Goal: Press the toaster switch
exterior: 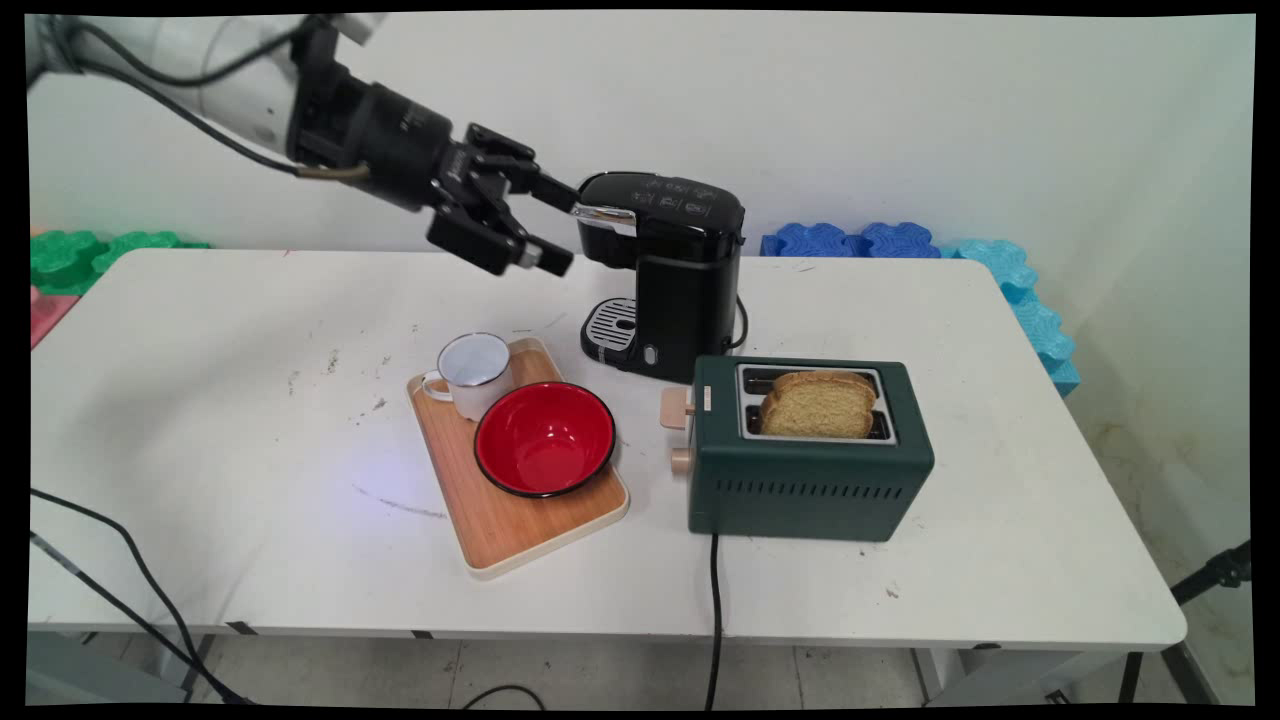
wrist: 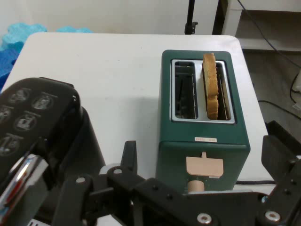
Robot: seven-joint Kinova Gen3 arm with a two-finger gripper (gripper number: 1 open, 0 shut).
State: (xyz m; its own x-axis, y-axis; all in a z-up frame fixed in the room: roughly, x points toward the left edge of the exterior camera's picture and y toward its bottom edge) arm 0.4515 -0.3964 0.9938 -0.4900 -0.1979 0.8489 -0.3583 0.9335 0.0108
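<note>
Black jointed linkage and two blunt fingers make up the gripper (exterior: 560, 226), spread wide and holding nothing, its upper fingertip just at the chrome handle of the glossy black coffee machine (exterior: 668, 270). Near-right of that machine stands a boxy matte-green toaster (exterior: 808, 470) with one slice of bread (wrist: 210, 84) upright in a slot. Left of it, a wooden tray (exterior: 500, 525) carries a white enamel mug (exterior: 474, 372) and shiny red bowl (exterior: 544, 438). All rest on a scuffed white table (exterior: 250, 400) before a pale wall.

coffee machine (wrist: 33, 141) cut off at left edge – its button icons unreadable, toaster (wrist: 203, 141) base hidden by claw linkage
</note>
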